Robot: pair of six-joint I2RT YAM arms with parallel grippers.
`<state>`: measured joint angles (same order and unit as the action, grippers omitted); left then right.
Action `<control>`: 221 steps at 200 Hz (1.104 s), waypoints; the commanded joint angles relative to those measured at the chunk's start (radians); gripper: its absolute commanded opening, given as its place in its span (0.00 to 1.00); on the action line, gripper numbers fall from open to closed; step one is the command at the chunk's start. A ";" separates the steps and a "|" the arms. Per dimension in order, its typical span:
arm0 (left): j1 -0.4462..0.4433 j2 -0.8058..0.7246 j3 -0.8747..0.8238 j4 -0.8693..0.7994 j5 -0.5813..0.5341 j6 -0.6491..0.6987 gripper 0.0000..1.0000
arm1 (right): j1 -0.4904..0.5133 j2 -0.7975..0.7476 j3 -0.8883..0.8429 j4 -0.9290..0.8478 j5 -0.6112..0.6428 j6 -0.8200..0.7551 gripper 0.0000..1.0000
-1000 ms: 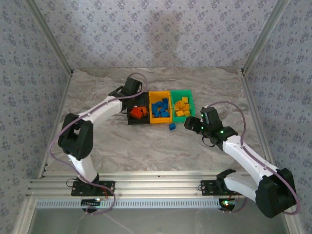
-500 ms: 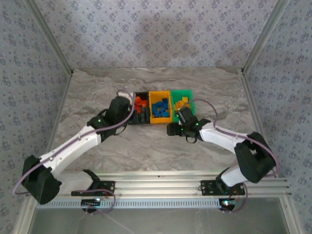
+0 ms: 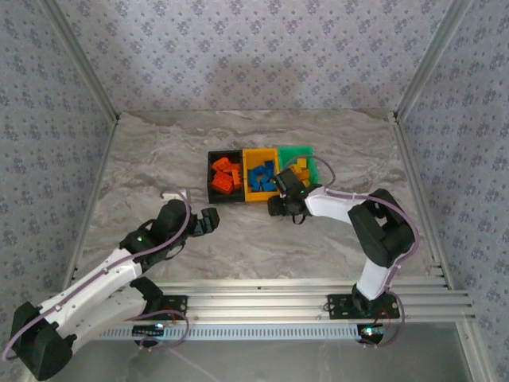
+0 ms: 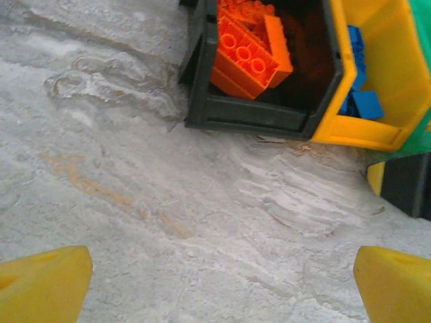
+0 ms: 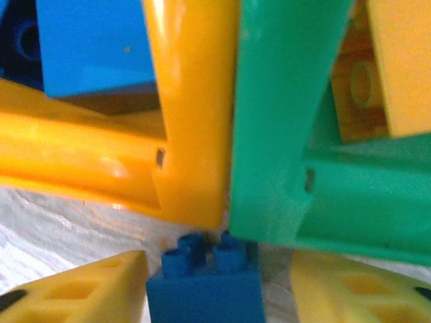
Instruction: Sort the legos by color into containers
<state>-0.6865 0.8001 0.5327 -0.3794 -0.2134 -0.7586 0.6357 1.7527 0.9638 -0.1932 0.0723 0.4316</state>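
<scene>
The left arm lies low and stretched out from the near left corner of the surface [image 3: 151,159]. Its left end effector [image 3: 211,220] sits short of the black bin [image 3: 213,193] and faces it. In the left wrist view the yellow wedge-shaped fingertips [image 4: 42,289] stand wide apart with only bare surface between them.

The right arm is folded sharply, with the elbow toward the right edge and the forearm reaching back to the left. The right end effector [image 3: 273,207] is down at the near wall of the bins, where the yellow-orange bin [image 3: 248,185] meets the green bin [image 3: 310,159]. Close up, a small blue brick [image 5: 204,293] with round studs rests on the surface against that seam. It sits between the ribbed yellow fingers [image 5: 81,289]. One finger is at its side and a narrow gap shows at the other, so the brick is bracketed, not clamped.

The three bins are glossy moulded plastic, joined in a row at mid-surface. They hold orange-red bricks [image 4: 246,54], blue bricks [image 3: 261,175] and yellow-orange bricks [image 3: 299,170] in turn. The surface is matte, grey-white and veined like marble.
</scene>
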 commanded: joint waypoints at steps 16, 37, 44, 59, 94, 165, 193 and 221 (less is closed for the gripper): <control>0.002 -0.008 -0.012 -0.027 -0.036 -0.025 0.99 | 0.017 0.006 0.017 0.003 0.000 -0.033 0.40; 0.002 -0.009 -0.015 -0.030 -0.040 -0.025 1.00 | 0.033 -0.045 0.003 -0.003 -0.019 -0.030 0.35; 0.001 -0.009 -0.016 -0.033 -0.042 -0.026 1.00 | 0.040 -0.073 0.001 -0.010 -0.026 -0.027 0.34; 0.002 -0.012 -0.018 -0.039 -0.047 -0.026 0.99 | 0.060 -0.140 0.007 -0.022 -0.039 -0.021 0.34; 0.002 -0.026 -0.039 -0.045 -0.055 -0.041 0.99 | 0.060 -0.165 0.119 -0.060 -0.005 -0.009 0.34; 0.001 -0.102 -0.063 -0.092 -0.070 -0.062 0.99 | 0.004 0.142 0.460 -0.105 0.037 0.012 0.49; 0.002 -0.138 -0.073 -0.108 -0.086 -0.066 1.00 | 0.001 0.139 0.502 -0.068 0.026 -0.003 0.70; 0.002 -0.162 -0.073 -0.115 -0.102 -0.057 1.00 | 0.008 0.017 0.437 -0.012 0.040 0.005 0.72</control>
<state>-0.6865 0.6613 0.4614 -0.4683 -0.2806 -0.8135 0.6373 1.8923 1.4162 -0.2501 0.0910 0.4324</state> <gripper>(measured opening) 0.994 0.719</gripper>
